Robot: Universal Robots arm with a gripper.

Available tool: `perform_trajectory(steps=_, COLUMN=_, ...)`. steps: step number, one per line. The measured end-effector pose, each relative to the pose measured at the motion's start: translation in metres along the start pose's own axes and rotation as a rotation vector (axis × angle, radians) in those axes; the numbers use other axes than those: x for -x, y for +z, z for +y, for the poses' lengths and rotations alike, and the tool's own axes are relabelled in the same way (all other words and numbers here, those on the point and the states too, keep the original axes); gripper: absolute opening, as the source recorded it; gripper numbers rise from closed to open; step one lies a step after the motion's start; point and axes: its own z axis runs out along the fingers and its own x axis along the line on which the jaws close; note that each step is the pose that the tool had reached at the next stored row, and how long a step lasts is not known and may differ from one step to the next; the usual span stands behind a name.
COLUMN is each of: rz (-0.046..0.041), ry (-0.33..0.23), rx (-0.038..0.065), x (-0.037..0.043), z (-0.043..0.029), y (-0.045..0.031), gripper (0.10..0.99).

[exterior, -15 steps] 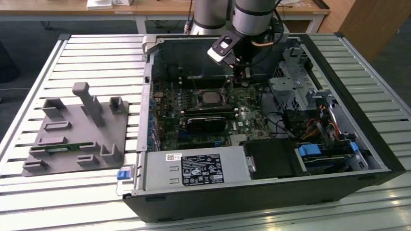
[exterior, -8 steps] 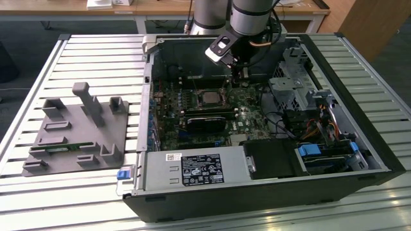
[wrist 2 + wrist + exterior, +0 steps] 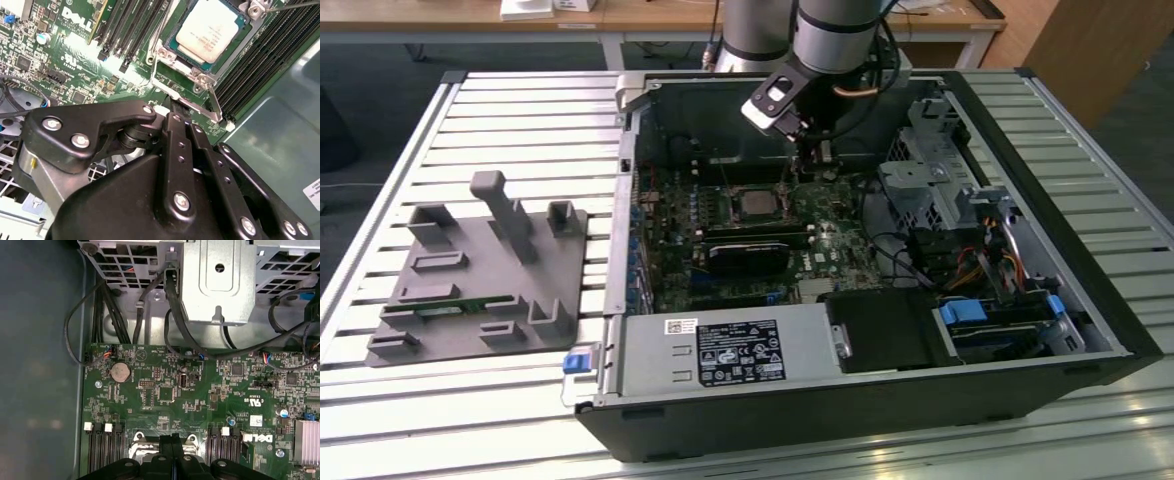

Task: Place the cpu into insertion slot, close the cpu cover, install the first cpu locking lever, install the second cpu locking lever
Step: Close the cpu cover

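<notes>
Two fingers, pressed together on nothing, sit by the cpu cover, just beside the seated cpu.

The cpu lies flat within the silvery cpu cover on a green circuit board. The black claw, fingers together, sits just beside the cover's edge.

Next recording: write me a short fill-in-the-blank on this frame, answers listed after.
The cpu lies pale top up on a ____ circuit board. The gripper has ____ fingers, closed together near the cpu. The grey fixture lies on the slatted table, on the exterior view's ____ side.
Missing words: green; two; left.
</notes>
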Motion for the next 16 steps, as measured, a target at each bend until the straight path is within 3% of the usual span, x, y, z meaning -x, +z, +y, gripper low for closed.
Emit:
perform_trajectory(steps=9, rz=0.0000, ry=0.000, rx=0.000, x=-0.0001, z=-0.0083, y=0.0014, gripper=0.106)
perform_trajectory(steps=16, rz=-0.0001, ry=0.000, rx=-0.001, x=-0.0001, z=-0.0159, y=0.0091, gripper=0.106)
